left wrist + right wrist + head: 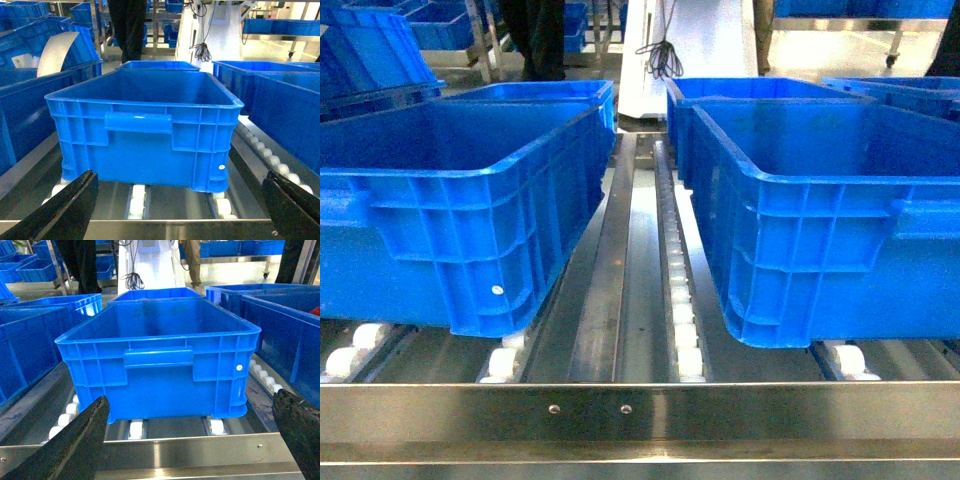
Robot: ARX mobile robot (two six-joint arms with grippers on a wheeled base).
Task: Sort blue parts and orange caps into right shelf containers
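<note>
Blue ribbed plastic bins (820, 230) sit on the stainless-steel shelf (640, 410), on its white roller tracks behind the flat front rail. Left claw (180, 210) and right claw (195, 445) both gape wide, holding nothing, each facing a bin.

A factory floor: blue bins (820, 220) on steel roller racks (640, 410).

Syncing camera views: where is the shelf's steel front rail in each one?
Head: steel front rail spans the bottom, full width.
Left wrist: thin strip along the bottom edge.
Right wrist: band across the bottom.
Shared landmark: white rollers just behind it.
</note>
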